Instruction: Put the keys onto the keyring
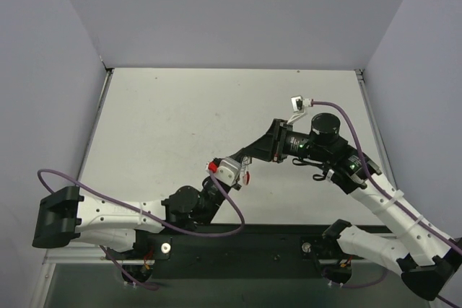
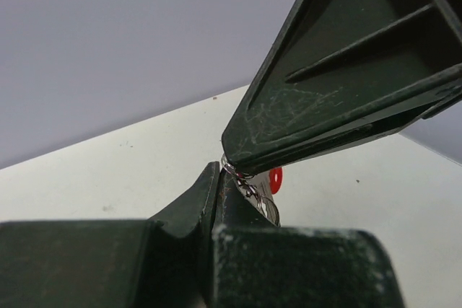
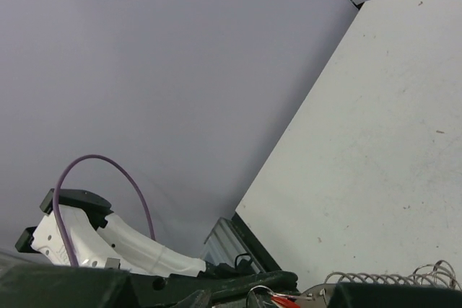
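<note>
My two grippers meet high over the middle of the table. My left gripper (image 1: 229,169) (image 2: 216,172) is shut on the silver wire rings of the keyring (image 2: 254,191). A red curved piece of the keyring (image 1: 213,166) shows at its right side. My right gripper (image 1: 244,158) (image 2: 231,154) reaches in from the right, its tip slightly open at the same rings. The tiny red key (image 2: 275,178) (image 1: 247,176), with a pale hole, hangs just behind the rings. In the right wrist view a ring (image 3: 260,295) and a red bit (image 3: 283,301) show at the bottom edge.
The white table (image 1: 180,120) is walled by grey panels on three sides. Purple cables (image 1: 346,117) loop off both arms. A silver wire coil (image 3: 382,278) shows by the right fingers. The left arm (image 1: 108,214) lies along the near edge.
</note>
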Tool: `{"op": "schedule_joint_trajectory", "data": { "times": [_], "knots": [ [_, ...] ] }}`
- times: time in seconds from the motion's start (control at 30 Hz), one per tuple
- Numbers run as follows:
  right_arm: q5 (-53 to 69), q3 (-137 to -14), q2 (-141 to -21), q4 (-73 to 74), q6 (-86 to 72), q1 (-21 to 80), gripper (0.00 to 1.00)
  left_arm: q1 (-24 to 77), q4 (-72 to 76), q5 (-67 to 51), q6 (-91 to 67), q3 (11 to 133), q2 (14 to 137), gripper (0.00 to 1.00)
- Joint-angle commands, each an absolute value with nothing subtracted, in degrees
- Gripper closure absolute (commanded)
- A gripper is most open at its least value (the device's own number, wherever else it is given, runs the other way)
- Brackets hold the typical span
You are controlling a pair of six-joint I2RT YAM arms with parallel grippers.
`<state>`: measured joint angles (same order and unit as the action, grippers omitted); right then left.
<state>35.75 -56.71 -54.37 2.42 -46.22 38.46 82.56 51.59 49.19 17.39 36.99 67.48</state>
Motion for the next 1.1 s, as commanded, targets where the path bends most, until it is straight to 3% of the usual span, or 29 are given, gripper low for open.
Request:
{"op": "schedule_joint_trajectory", "data": {
  "times": [0.0,0.13,0.23,0.37,0.77,1.07],
  "knots": [
    [39.0,-57.6,-51.6,5.0,-44.9,40.1,0.71,81.5,68.0,50.2,23.2,37.4,68.5,1.00],
    [39.8,-57.3,-50.3,2.9,-44.6,40.3,0.65,81.6,71.2,49.7,25.0,36.9,69.8,1.00],
    [40.3,-57.1,-49.3,1.7,-44.0,40.5,0.53,81.5,72.9,49.9,26.1,36.7,70.6,1.00],
    [41.0,-56.7,-47.6,0.5,-43.2,40.6,0.44,81.5,74.7,49.5,27.3,36.5,71.2,1.00],
    [31.1,-59.9,-41.1,6.7,-31.2,40.2,0.35,81.6,76.3,44.3,28.1,32.8,67.7,1.00],
    [27.4,-60.9,-43.7,10.4,-24.0,39.5,0.29,81.6,68.7,37.6,25.1,31.1,62.6,1.00]
  ]
}}
